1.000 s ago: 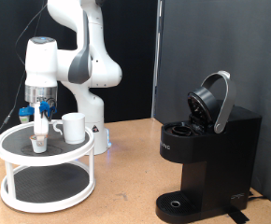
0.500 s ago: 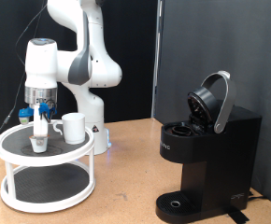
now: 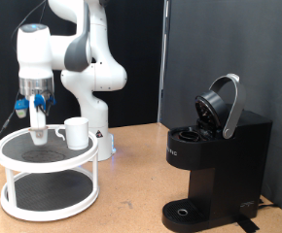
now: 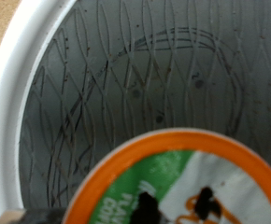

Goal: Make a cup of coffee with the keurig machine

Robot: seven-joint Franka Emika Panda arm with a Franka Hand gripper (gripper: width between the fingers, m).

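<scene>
My gripper (image 3: 37, 124) hangs over the exterior view's left side of the white two-tier stand (image 3: 48, 175), above its dark mesh top shelf, with the fingers pointing straight down. Between the fingers I hold a small pale pod (image 3: 38, 133), lifted clear of the shelf; the fingers are closed in on its sides, only as far apart as the pod is wide. In the wrist view the pod (image 4: 187, 187) fills the lower part of the picture, showing an orange rim and a green and white lid with dark print, and behind it lie the grey wire mesh and the white rim of the stand (image 4: 14, 89). The cup (image 3: 76, 132) stands upright on the same top shelf, just beside my gripper on the exterior view's right, its handle turned towards the gripper. The keurig (image 3: 215, 170) sits on the wooden table (image 3: 131, 189) well apart from the stand, at the exterior view's right, with its rounded lid tipped up and back so the pod chamber is open. Its round drip tray at the base is bare.
</scene>
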